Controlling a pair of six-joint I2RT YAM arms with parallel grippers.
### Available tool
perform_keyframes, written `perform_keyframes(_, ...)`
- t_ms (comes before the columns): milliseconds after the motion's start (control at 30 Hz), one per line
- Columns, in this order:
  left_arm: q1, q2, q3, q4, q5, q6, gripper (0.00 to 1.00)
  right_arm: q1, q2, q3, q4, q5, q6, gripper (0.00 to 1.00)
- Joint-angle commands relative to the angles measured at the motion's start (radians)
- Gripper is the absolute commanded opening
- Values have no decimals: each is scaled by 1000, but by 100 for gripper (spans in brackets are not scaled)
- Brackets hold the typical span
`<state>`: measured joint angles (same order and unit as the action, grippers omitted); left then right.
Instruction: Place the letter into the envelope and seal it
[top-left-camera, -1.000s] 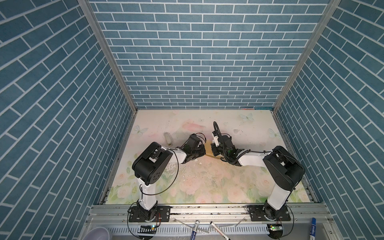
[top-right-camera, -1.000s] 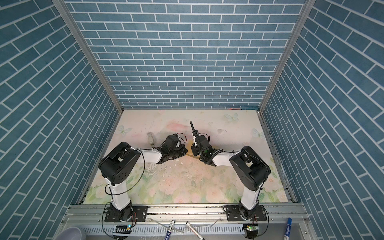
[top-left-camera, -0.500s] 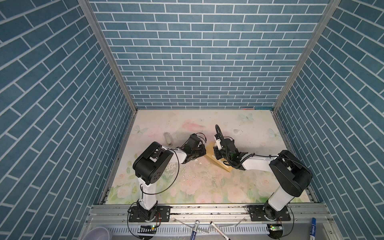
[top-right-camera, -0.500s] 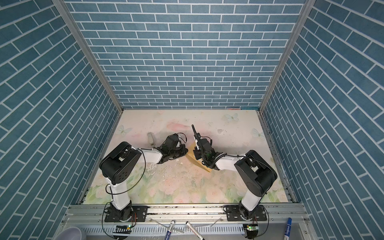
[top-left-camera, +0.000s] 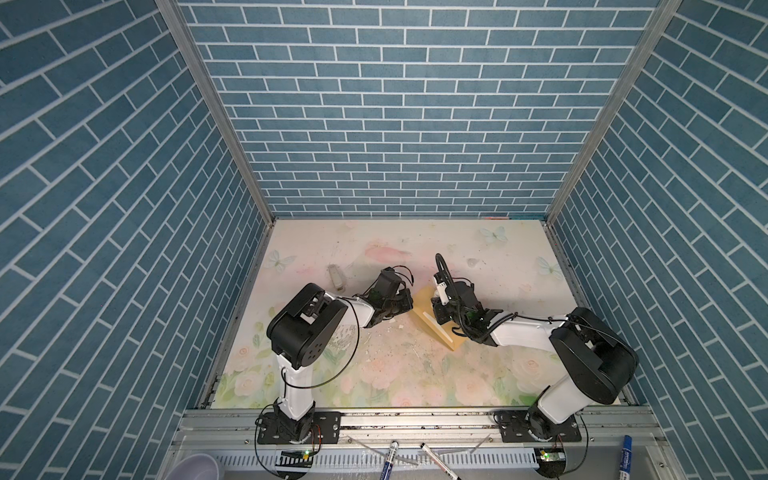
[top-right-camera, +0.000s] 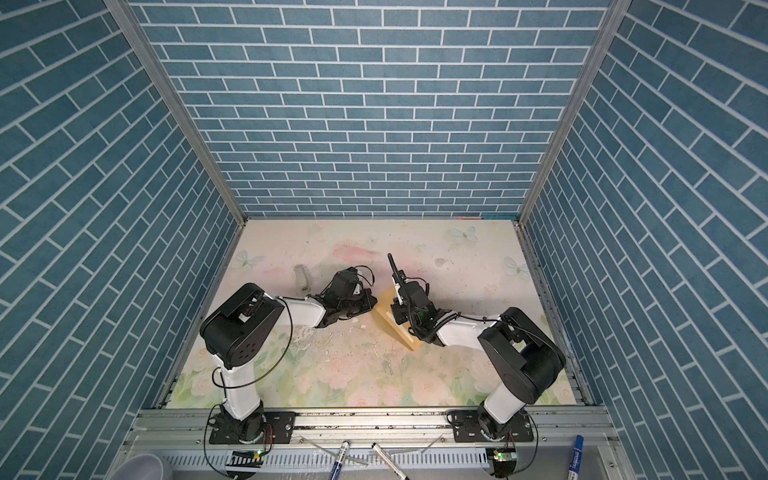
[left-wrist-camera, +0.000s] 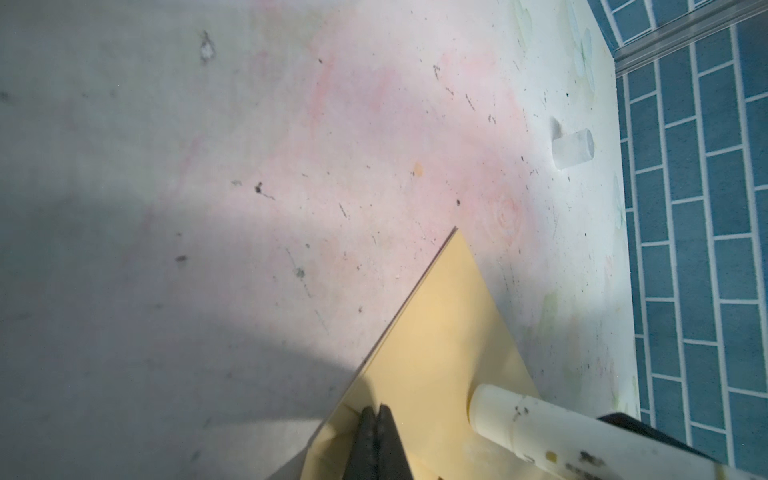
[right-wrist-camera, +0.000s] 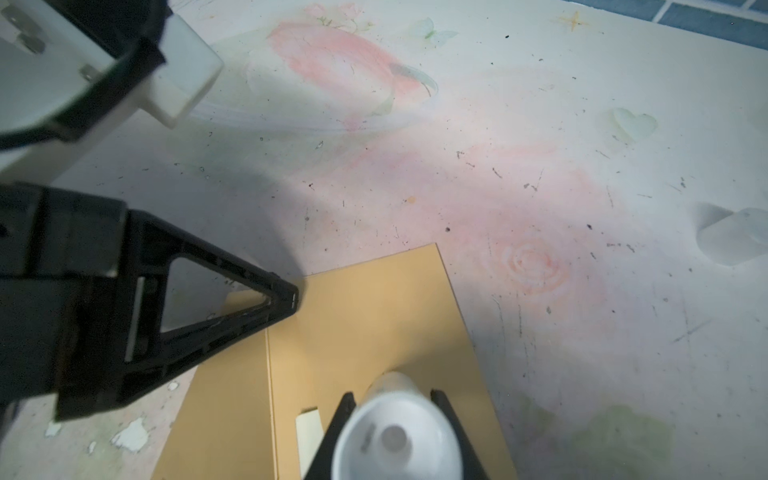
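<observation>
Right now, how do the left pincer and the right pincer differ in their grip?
The left pincer is fully shut, pinching the edge of the envelope. The right pincer stands partly spread around a white glue stick. The left pincer works at the rim, and the right pincer is over the face. Both are black and each grips something.

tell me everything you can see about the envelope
The envelope is mustard-yellow kraft paper, long and rectangular, with a fold crease, lying slanted on the floral table. A pale strip shows on it. The left end effector is shut on one edge; the white glue stick held by the right end effector seems to touch its face.
</observation>
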<state>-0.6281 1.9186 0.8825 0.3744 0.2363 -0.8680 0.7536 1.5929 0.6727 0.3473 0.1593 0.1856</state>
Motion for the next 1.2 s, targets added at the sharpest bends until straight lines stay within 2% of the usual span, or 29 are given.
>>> perform_keyframes(0,-1,82,-50,-229,-37,4,0,-5,-12,-47,-159,42,13,0)
perform_keyframes(633,-2,57,-45,-240,-47,7,0,-4,-38,-29,-213,-10,18,0)
perform_keyframes(1167,-4,39,-10,-259,-52,12,0,-48,-202,24,-215,-41,-8,0)
